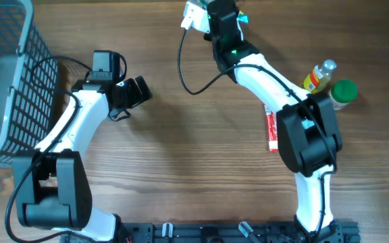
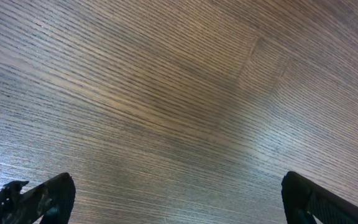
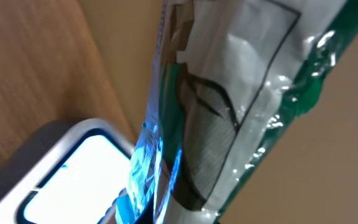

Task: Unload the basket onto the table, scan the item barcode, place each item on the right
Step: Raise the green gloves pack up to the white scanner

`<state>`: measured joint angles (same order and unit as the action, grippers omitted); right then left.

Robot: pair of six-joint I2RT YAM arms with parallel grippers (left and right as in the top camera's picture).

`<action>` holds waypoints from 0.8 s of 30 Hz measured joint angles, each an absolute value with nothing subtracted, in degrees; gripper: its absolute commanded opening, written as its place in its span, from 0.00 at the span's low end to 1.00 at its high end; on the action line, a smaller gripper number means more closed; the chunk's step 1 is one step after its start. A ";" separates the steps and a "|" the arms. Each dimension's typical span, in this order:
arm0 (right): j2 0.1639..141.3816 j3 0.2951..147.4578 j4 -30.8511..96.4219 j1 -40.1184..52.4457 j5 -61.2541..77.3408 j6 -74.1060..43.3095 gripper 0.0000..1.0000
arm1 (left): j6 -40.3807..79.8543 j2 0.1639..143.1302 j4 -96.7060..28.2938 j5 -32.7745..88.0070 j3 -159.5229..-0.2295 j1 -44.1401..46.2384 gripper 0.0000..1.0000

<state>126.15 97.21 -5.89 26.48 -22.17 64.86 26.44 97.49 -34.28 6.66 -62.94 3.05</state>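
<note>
The item is a clear plastic packet [image 3: 229,93] with a green edge and a white label. My right gripper [image 3: 166,208] is shut on its lower end at the far edge of the table [image 1: 194,155]. Blue light falls on the packet's lower left edge. Just beside it sits the white scanner [image 3: 73,180], its window glowing white. From overhead the right gripper [image 1: 227,19] is at the top, with its white camera mount to its left and a green bit of packet [image 1: 243,19] showing. My left gripper [image 1: 138,92] hovers open over bare wood at the left, its fingers [image 2: 42,196] wide apart.
A grey wire basket [image 1: 5,81] fills the left edge. At the right stand a yellow bottle [image 1: 319,76] and a green-lidded jar [image 1: 344,93]. A red and white tube [image 1: 271,128] lies under the right arm. The right arm's black cable [image 1: 184,67] loops across the top middle.
</note>
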 measured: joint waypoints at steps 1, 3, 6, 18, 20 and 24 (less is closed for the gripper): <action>126.93 97.21 -5.41 26.48 -22.24 65.43 0.04 | 26.44 97.49 -34.28 6.66 -62.94 3.05 1.00; 127.90 97.21 -5.17 26.48 -22.52 66.32 0.04 | 26.44 97.49 -34.28 6.66 -62.94 3.05 1.00; 128.16 97.21 -5.15 26.48 -22.61 67.09 0.04 | 26.44 97.49 -34.28 6.66 -62.94 3.05 1.00; 128.20 97.23 3.01 27.99 -22.52 53.93 0.06 | 26.44 97.49 -34.28 6.66 -62.94 3.05 1.00; 128.20 97.23 3.49 27.99 -22.52 49.65 0.04 | 26.44 97.49 -34.28 6.66 -62.94 3.05 1.00; 128.20 97.23 3.64 27.99 -22.52 43.97 0.04 | 26.44 97.49 -34.28 6.66 -62.94 3.05 1.00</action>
<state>128.20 97.23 3.64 27.99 -22.52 43.97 26.44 97.49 -34.28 6.66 -62.94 3.05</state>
